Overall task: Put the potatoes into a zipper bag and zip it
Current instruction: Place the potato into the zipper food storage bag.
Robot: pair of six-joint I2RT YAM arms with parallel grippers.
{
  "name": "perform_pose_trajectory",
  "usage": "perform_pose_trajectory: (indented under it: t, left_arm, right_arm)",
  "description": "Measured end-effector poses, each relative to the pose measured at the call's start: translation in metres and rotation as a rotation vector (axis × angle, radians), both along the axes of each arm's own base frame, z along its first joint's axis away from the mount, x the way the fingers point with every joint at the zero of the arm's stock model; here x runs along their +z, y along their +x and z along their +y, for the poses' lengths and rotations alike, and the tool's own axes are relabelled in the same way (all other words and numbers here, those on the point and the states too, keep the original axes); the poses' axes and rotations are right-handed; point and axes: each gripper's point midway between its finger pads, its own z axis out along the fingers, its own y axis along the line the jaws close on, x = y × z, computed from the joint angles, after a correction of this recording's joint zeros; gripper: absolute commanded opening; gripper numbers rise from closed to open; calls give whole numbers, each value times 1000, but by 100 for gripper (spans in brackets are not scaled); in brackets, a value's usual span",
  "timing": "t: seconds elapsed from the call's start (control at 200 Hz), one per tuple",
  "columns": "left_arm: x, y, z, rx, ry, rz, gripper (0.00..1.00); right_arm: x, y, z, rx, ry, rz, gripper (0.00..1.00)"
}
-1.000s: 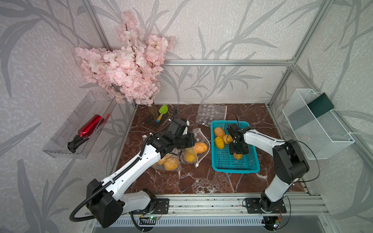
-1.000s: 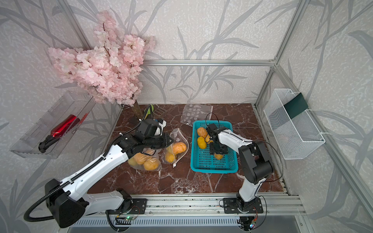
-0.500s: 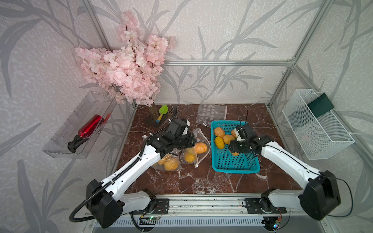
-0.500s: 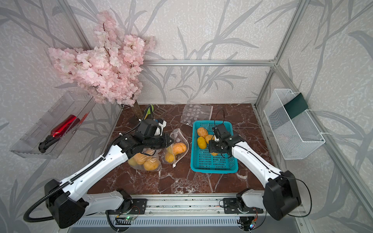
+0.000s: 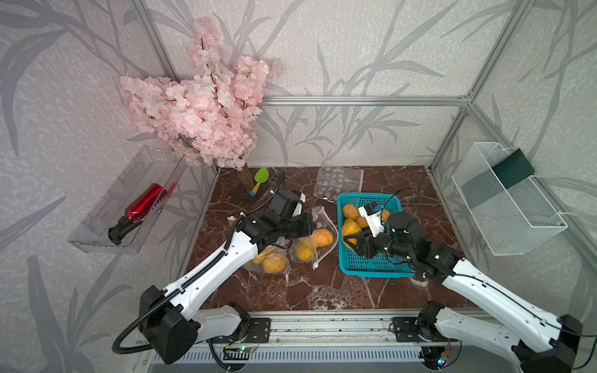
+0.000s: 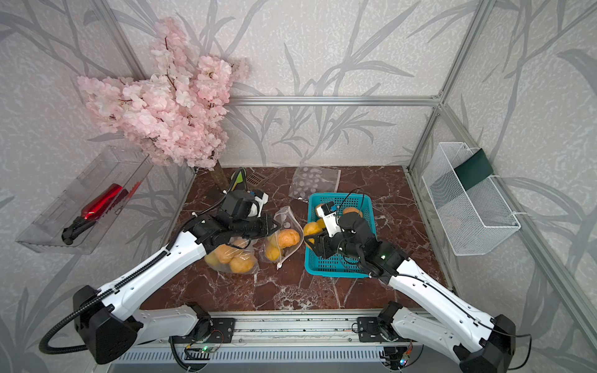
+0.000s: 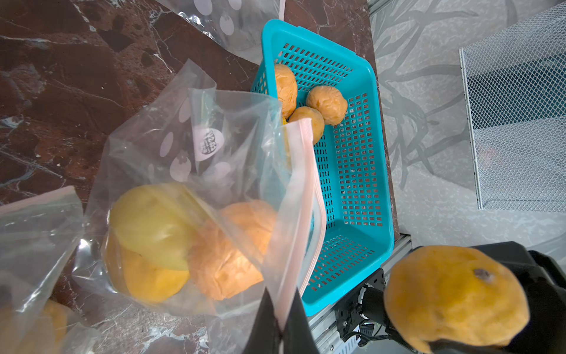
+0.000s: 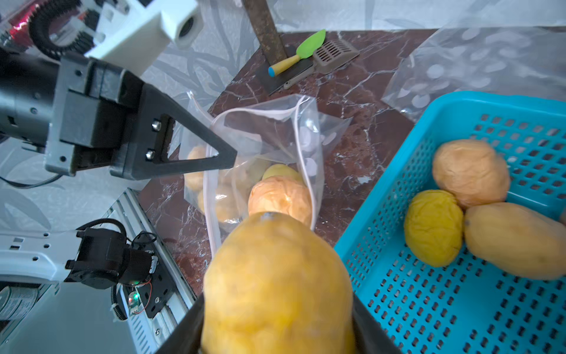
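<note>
Three yellow-orange potatoes sit inside the clear plastic zipper bag, its pink rim pinched by the left gripper, while the right gripper, jaws half apart, clasps another yellow potato over the edge of the turquoise slotted basket.

Worktop: basket with potatoes right of centre, zipper bag with potatoes just left of it, second filled bag further left, flat bag far behind basket, trowel far left.
</note>
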Motion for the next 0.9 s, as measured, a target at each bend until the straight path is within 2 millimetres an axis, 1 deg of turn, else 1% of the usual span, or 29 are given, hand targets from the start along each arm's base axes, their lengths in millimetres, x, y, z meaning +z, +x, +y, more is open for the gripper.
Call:
perform_pose_trajectory:
  t: [0.095, 0.235, 0.27, 0.34, 0.43, 0.515, 0.59, 0.66, 0.79, 0.9]
  left_arm:
    - [1, 0, -1, -4, -4, 0, 0]
    - [1, -2, -2, -13, -13, 4, 0]
    - [1, -1, -2, -10, -8, 2, 0]
    - [1, 4, 3, 15, -5, -1, 0]
    - [0, 8, 7, 34, 4, -7, 0]
    - [2, 6, 5, 26, -6, -8, 0]
    - [3, 3, 2, 13, -17, -3, 0]
    - [4, 0, -1, -6, -29, 2, 0]
    - [6, -2, -5, -21, -43, 3, 0]
    - [8, -1, -5, -20, -50, -5, 0]
  right_arm:
    - [-11, -1, 27, 60, -49, 21, 38]
    - [-20, 3, 65, 114, -108, 25, 32]
    - [-22, 7, 72, 116, -122, 28, 32]
    - [-29, 15, 79, 102, -156, 38, 32]
    - [-39, 24, 82, 75, -202, 50, 31]
    - [-50, 32, 80, 43, -248, 56, 31]
    - [-56, 39, 78, 12, -277, 47, 32]
    - [-55, 46, 76, -19, -295, 29, 32]
    - [-45, 56, 72, -64, -306, -3, 32]
    - [-41, 61, 68, -91, -319, -14, 37]
